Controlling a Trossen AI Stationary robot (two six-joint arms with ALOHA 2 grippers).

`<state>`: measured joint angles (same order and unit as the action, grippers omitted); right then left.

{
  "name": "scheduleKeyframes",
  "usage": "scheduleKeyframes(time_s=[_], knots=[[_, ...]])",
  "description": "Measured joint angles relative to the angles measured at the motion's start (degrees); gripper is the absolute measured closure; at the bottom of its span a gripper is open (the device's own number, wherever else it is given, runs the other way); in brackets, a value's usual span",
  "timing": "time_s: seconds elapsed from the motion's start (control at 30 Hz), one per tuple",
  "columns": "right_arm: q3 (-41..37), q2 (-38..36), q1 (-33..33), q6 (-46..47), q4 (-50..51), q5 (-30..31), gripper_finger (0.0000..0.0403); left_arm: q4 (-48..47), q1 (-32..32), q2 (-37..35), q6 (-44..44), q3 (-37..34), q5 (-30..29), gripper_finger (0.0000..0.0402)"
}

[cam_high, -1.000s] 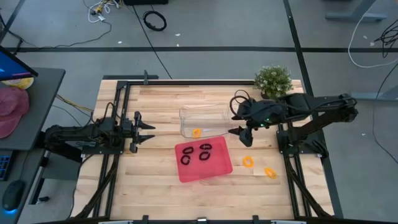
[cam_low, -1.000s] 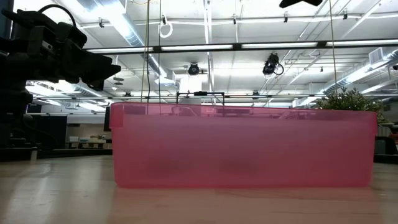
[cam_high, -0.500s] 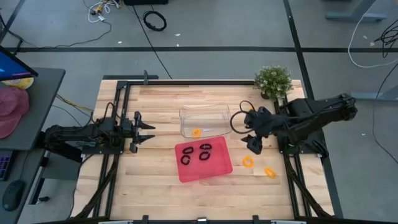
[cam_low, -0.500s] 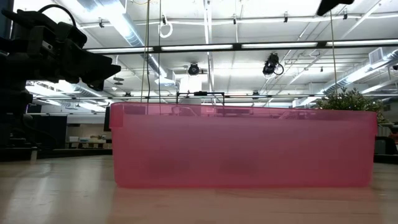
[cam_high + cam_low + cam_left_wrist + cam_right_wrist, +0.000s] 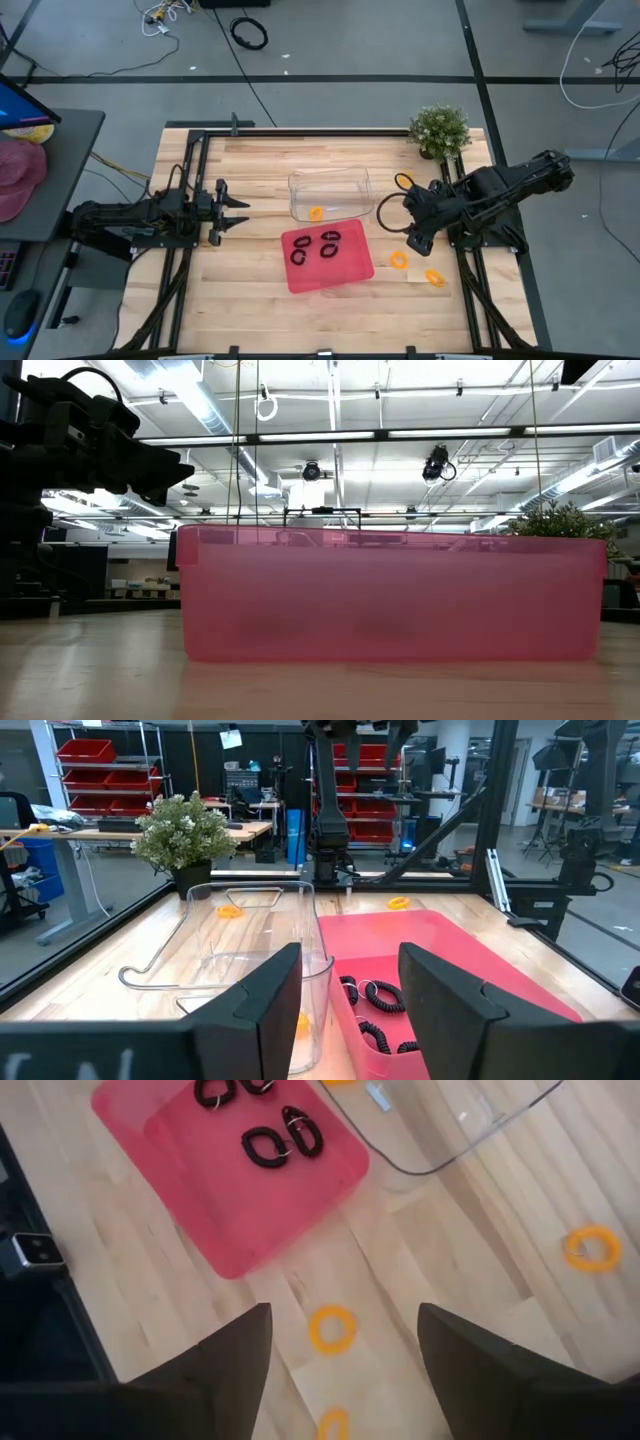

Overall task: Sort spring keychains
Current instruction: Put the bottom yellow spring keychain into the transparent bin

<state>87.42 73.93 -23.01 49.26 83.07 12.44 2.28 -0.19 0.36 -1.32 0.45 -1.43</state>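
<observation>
Black spring keychains lie in the red tray at the table's middle. One orange keychain lies in the clear container behind the tray. Two orange ones lie on the wood right of the tray, and a third near the plant. My right gripper hangs open above the table, tipped down, just beyond the nearest orange ring. My left gripper stands open and level at the table's left, with nothing between its fingers.
A potted plant stands at the far right corner. The tray's long wall fills the low view. Bare wood lies along the near edge and between my left gripper and the tray.
My right gripper has swung from the clear container's right end toward the table's near right, toward the loose orange keychains, and has tipped further down. It holds nothing. No keychain has moved.
</observation>
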Motion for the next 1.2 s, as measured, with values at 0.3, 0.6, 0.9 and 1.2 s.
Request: scheduleKeyframes(time_s=[0.3, 0.6, 0.9, 1.2], knots=[[-0.8, 1.2, -3.2, 3.4, 0.8, 0.0, 0.0154, 0.0, 0.0, 0.0, 0.0, 0.0, 0.0, 0.0229], [-0.9, 8.0, -6.1, 5.6, -0.6, -3.4, 0.0154, 0.0, 0.0, 0.0, 0.0, 0.0, 0.0, 0.0229], [-0.9, 11.6, -8.3, 5.9, -2.9, -4.1, 0.0154, 0.0, 0.0, 0.0, 0.0, 0.0, 0.0, 0.0229], [-1.0, 11.7, -10.8, 7.4, -5.2, -3.1, 0.0154, 0.0, 0.0, 0.0, 0.0, 0.0, 0.0, 0.0229]])
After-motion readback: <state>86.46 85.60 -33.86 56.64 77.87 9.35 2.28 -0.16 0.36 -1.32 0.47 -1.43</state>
